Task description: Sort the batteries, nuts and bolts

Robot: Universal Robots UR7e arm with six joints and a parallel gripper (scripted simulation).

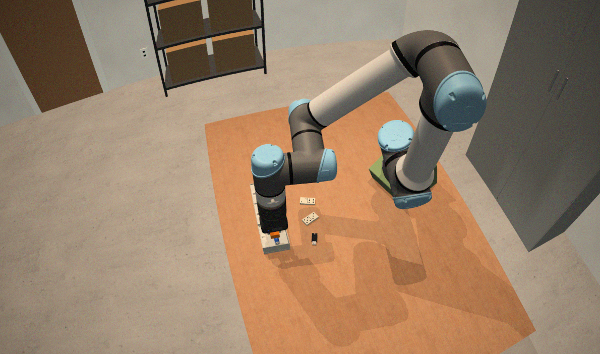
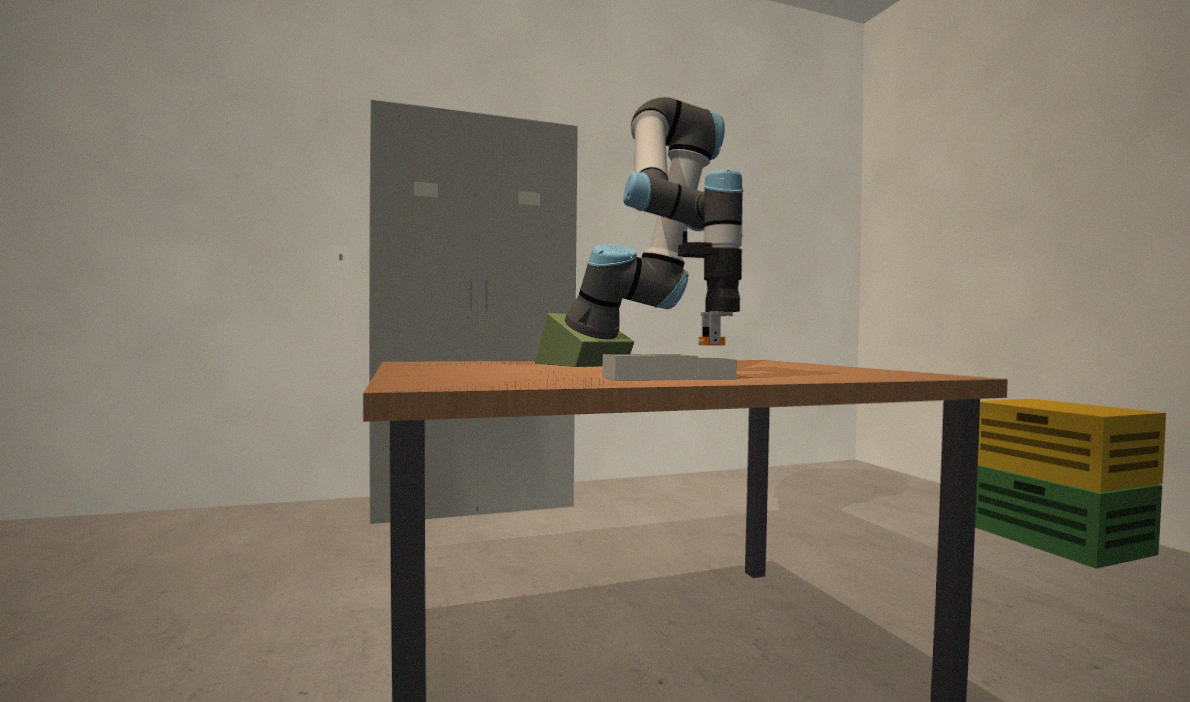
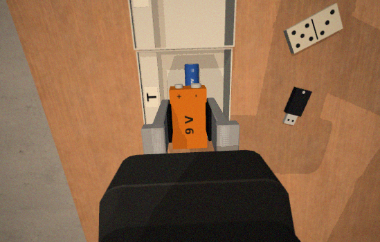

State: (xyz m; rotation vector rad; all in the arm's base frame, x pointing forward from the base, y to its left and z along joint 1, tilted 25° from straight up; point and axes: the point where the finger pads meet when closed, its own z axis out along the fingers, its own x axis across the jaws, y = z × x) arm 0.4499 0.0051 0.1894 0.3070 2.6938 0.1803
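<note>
My gripper [image 3: 188, 111] [image 1: 274, 232] [image 2: 711, 335] is shut on an orange 9 V battery [image 3: 187, 119] [image 1: 274, 235] [image 2: 707, 341] and holds it flat a little above the bin marked T [image 3: 227, 83] [image 1: 276, 249]. A blue cylindrical battery [image 3: 191, 72] [image 1: 277, 241] lies inside that bin, just beyond the held battery. The T label [image 3: 151, 97] is on the bin's left rim. The T bin is the near end of a row of grey bins [image 2: 669, 367]; the arm hides the others in the top view.
Two dominoes [image 1: 307, 200] [image 1: 310, 218] lie on the wooden table [image 1: 337, 286] [image 2: 669, 397] right of the bins; one domino [image 3: 313, 28] shows in the wrist view. A black USB stick [image 1: 314, 238] [image 3: 297, 105] lies right of the T bin. The neighbouring bin [image 3: 182, 24] looks empty.
</note>
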